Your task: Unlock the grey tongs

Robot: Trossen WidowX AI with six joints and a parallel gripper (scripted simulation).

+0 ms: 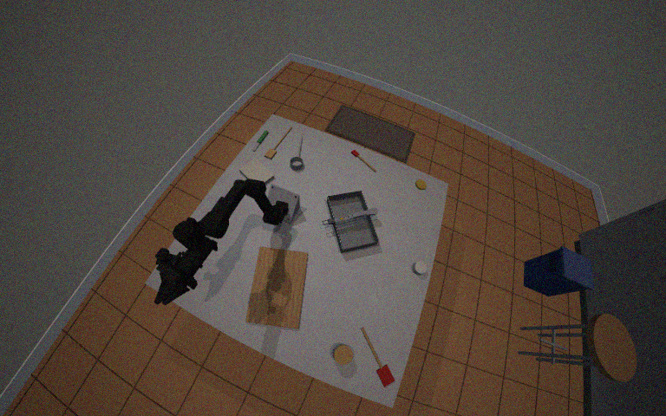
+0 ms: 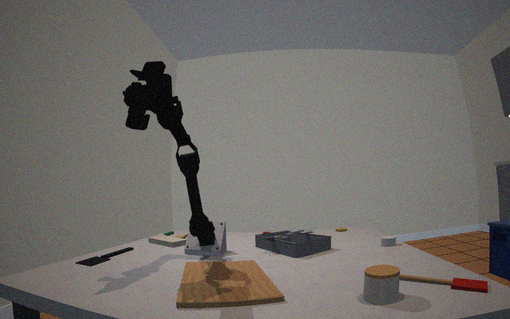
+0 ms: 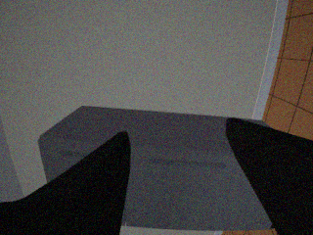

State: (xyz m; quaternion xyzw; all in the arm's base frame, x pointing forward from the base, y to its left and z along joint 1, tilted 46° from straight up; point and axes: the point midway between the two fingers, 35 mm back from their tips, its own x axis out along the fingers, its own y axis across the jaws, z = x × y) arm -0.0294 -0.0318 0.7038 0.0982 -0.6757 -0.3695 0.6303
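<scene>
The arm [image 1: 216,216] [image 2: 193,191] is black, the lidded pot (tan-topped) [image 2: 381,288] [image 1: 342,354] grey.

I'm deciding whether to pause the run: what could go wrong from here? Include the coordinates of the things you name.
The gripper [image 1: 164,300] [image 3: 178,132] is open, well away from the tongs [image 1: 363,214], so its return could overshoot. The tongs lie across the roasting tin [image 1: 360,248] [image 2: 293,249], overhanging both sides; a clumsy grasp might tip them or drag the tin.

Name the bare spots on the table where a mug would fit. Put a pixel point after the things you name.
Room: between the roasting tin [image 1: 360,247] [image 2: 295,247], wooden board [image 1: 295,289] [image 2: 263,286] and wood-lidded jar [image 1: 342,354] [image 2: 381,288].
Crowded: around the pale block [image 1: 257,172] [image 2: 166,240], green-handled tool [image 1: 263,136] [image 2: 169,233] and wooden spatula [image 1: 270,153] [image 2: 182,236].
</scene>
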